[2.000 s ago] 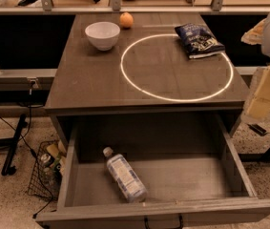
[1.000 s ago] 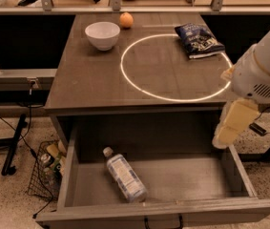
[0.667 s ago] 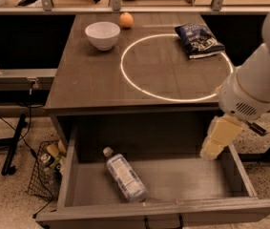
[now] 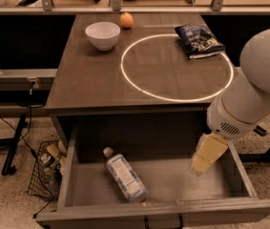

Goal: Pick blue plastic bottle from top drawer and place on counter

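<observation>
Found top drawer (image 4: 159,209) standing open below front edge of bench (image 4: 89,78). Logged blue plastic bottle (image 4: 124,175) lying flat on drawer floor toward 8 o'clock, white cap pointing to 11 o'clock, well apart from hand. Placed hand (image 4: 199,165) at 3 o'clock of drawer, cream-coloured, hanging off bulky white arm (image 4: 256,87) near right wall; cannot tell how far open it is, but it has hold of nothing. Noted only bare drawer floor between hand and bottle. On bench top, marked glowing white circle (image 4: 172,100) from centre out to 3 o'clock; white bowl (image 4: 102,35) at 11 o'clock, orange (image 4: 126,20) just beside it toward 12, dark blue snack bag (image 4: 199,40) at 1 o'clock, lying across circle's line. Spotted wire basket (image 4: 45,171) on ground at 9 o'clock of drawer. Could not read bottle's pale label or bag's print.
</observation>
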{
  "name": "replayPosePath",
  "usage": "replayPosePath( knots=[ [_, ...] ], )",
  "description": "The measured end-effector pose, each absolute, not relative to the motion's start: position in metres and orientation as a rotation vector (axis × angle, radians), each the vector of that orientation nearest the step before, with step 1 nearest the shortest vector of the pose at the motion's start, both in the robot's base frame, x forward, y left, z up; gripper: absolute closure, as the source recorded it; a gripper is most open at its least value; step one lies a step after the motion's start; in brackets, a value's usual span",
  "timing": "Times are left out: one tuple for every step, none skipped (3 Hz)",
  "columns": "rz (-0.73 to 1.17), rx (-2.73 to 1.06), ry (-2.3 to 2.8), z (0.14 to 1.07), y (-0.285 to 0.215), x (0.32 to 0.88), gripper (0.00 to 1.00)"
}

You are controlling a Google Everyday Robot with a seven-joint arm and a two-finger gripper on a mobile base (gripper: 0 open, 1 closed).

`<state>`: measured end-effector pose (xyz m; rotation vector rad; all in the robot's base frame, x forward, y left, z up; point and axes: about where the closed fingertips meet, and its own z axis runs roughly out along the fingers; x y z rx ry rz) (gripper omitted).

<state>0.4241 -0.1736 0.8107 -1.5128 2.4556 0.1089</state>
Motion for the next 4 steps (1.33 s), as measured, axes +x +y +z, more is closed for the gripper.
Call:
replayPosePath(
  knots=[
    [0.116,-1.507,2.455,0.810,-0.172,0.424,0.00],
    [0.241,-1.399,2.510,0.765,-0.151,0.411,0.00],
    [0.403,-1.292,2.595,0.701,-0.106,0.395,0.00],
    [0.530,-1.223,2.611,0.662,-0.054,0.391,0.00]
  ],
)
